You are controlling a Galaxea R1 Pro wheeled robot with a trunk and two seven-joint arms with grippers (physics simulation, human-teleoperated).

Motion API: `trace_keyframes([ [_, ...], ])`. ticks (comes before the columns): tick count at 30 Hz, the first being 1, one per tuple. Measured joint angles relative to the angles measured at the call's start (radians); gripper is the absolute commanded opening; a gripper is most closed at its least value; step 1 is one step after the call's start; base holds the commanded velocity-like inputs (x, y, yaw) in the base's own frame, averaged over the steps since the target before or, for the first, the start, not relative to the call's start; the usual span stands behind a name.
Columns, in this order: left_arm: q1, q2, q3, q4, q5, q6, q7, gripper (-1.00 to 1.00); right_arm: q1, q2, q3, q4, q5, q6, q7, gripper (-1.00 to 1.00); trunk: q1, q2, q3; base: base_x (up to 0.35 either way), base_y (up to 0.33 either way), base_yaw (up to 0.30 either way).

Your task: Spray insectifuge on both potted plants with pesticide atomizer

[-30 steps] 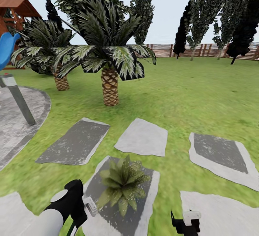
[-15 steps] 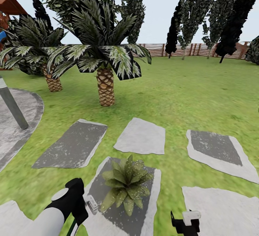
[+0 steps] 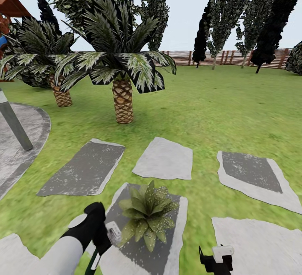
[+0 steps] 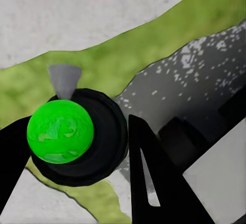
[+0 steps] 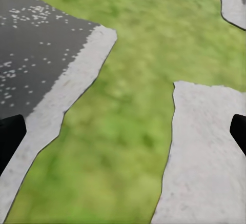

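Green-capped pesticide atomizer (image 4: 60, 130) sits pinched between the left end effector's (image 4: 77, 147) black fingers, low on the left, its nozzle near the potted plant (image 3: 147, 215) on a grey stepping slab (image 3: 167, 241). It looks light and rigid, best gripped around the body. Further right, the right end effector (image 5: 123, 137) hangs spread and empty over the lawn (image 3: 218, 111).

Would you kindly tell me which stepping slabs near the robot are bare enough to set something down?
Bare: the pale grey slab beyond the speckled green potted plant, and the dark-centred slab left of it. Crowded: the plant's own slab, where the left gripper sits close beside the leaves.
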Motion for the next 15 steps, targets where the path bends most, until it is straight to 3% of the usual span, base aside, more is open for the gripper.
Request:
trace_keyframes([
  [7,0.008,0.041,0.003,0.010,0.002,-0.003,0.003,-1.00,0.000,0.000,0.000,0.000,0.000,0.000,-0.002,1.00,0.000,0.000,0.000,0.000,0.000,0.000],
  [10,0.000,0.037,0.002,0.002,0.004,0.000,-0.006,-1.00,0.000,0.000,0.000,0.000,-0.001,0.000,-0.002,1.00,0.000,0.000,0.000,0.000,0.000,0.000],
  [15,-0.043,0.009,0.000,-0.001,0.004,0.003,-0.028,-1.00,0.000,0.000,0.000,0.000,-0.001,0.000,-0.002,1.00,0.000,0.000,0.000,0.000,0.000,0.000],
])
